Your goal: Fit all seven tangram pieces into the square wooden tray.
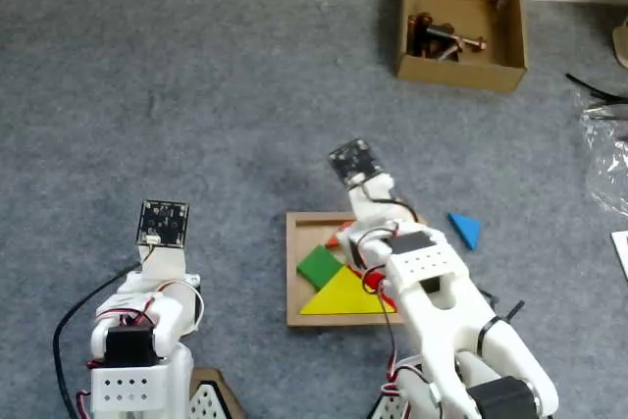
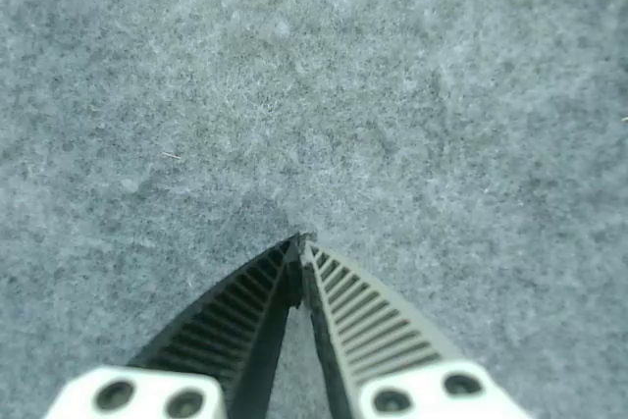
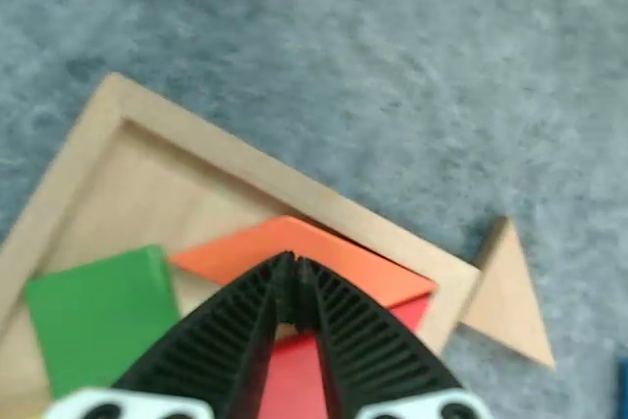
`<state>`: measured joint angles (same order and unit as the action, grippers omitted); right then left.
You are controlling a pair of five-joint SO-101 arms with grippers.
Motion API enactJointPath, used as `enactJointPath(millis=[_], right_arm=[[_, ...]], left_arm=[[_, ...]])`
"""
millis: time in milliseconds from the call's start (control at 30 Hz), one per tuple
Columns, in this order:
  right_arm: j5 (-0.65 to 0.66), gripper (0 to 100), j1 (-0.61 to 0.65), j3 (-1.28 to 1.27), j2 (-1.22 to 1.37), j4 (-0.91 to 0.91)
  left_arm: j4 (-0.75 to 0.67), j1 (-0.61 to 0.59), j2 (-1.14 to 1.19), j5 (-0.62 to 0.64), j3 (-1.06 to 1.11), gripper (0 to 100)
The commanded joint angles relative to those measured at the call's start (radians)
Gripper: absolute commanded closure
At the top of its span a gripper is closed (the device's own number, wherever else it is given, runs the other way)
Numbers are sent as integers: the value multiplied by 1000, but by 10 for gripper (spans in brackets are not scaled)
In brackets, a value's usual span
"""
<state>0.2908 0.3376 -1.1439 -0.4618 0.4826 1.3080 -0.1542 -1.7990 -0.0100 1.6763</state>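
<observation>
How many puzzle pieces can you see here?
6: green, orange, red and yellow in the tray; a tan triangle just outside its corner; a blue triangle on the table nearby. The right arm may hide another.

Left claw (image 2: 299, 241) closed; right claw (image 3: 291, 261) closed; both angled down.

Wooden tray (image 1: 292, 272), green piece (image 1: 319, 267) and yellow triangle (image 1: 343, 294) inside, blue triangle (image 1: 464, 230) outside
</observation>
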Motion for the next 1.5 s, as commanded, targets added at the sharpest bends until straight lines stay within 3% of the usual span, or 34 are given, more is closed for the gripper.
enactJointPath(millis=[0,700,833,1467], right_arm=[[14,993,-44,51,13,10],[14,992,-28,51,21,4],[12,992,-35,41,21,-122],[6,992,-157,35,8,-130]], left_arm=[[5,-10,2,5,21,994],[5,-10,2,5,21,994],[5,-10,2,5,21,994],[5,-10,2,5,21,994]])
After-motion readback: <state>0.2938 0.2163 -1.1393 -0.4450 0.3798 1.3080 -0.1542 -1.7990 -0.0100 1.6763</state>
